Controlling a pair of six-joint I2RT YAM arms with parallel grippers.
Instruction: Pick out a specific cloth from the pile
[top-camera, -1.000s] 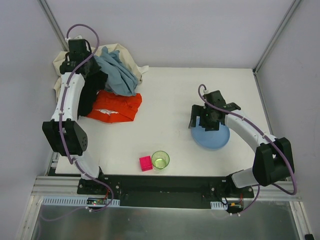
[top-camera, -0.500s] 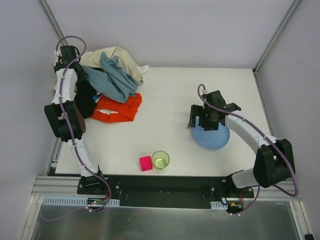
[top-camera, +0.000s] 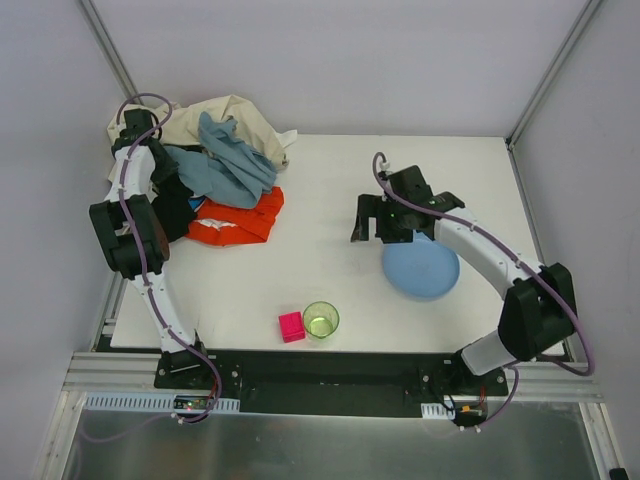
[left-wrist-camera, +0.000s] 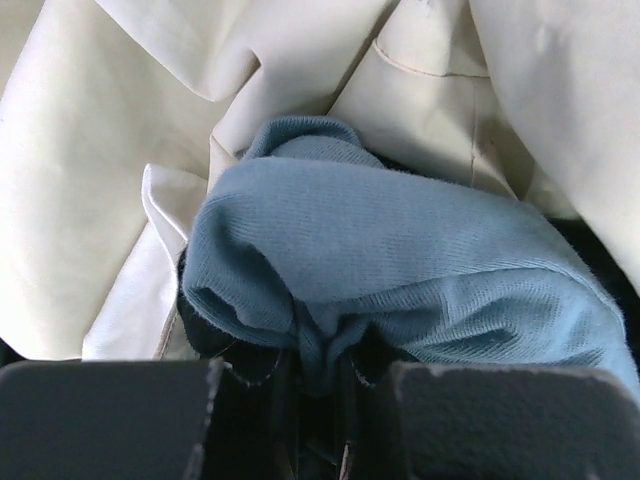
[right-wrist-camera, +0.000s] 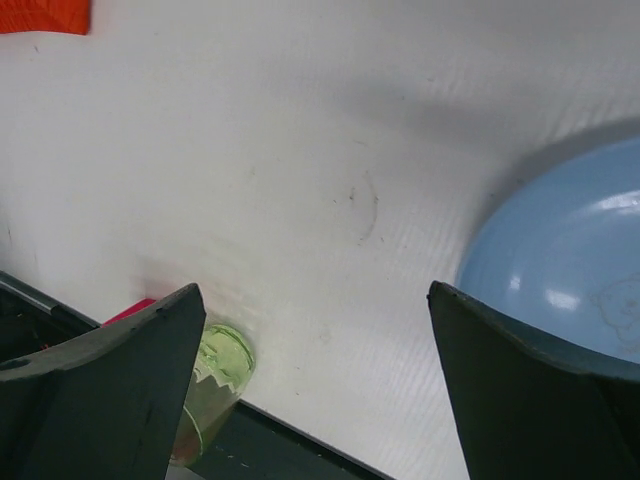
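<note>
The left gripper (left-wrist-camera: 300, 372) is closed down on a fold of the grey-blue cloth (left-wrist-camera: 400, 260) atop the pile (top-camera: 235, 112) — not the wanted piece. The right gripper (right-wrist-camera: 315, 300) gapes wide and empty over the table (right-wrist-camera: 300, 150), beside the blue plate (top-camera: 425, 270). The orange-red cloth (top-camera: 235, 218) lies at the pile's near edge, partly under the grey-blue one, ungripped — so the pick itself looks not yet done. Counted: one orange-red cloth, one blue plate, one green cup (top-camera: 321, 319), one pink block (top-camera: 291, 326).

No words, numbers or signs can be read in any view. The blue plate (right-wrist-camera: 560, 260) has a faint mark on it in the right wrist view, but it is too pale and blurry to read.
</note>
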